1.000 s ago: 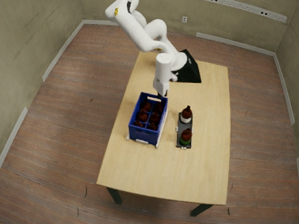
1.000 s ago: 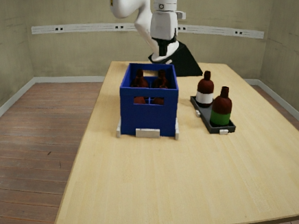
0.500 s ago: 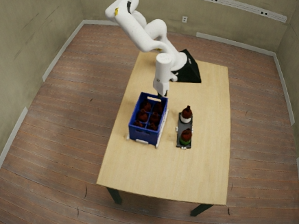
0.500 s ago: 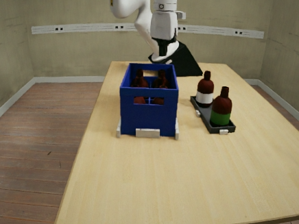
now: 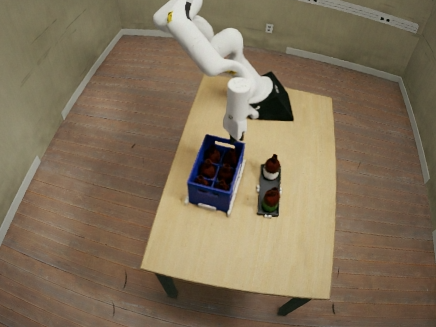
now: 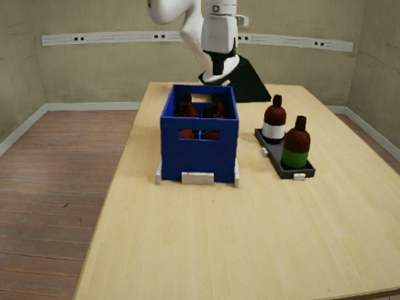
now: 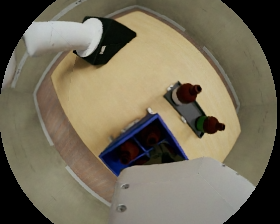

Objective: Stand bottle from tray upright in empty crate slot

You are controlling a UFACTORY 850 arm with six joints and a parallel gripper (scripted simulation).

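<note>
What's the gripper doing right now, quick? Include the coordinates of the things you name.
Gripper [image 5: 237, 140] [image 6: 218, 72]: jaws closed, holding nothing, above the end of the blue crate [image 5: 209, 198] [image 6: 198, 150] [image 7: 131, 133] nearest the arm's base.
</note>
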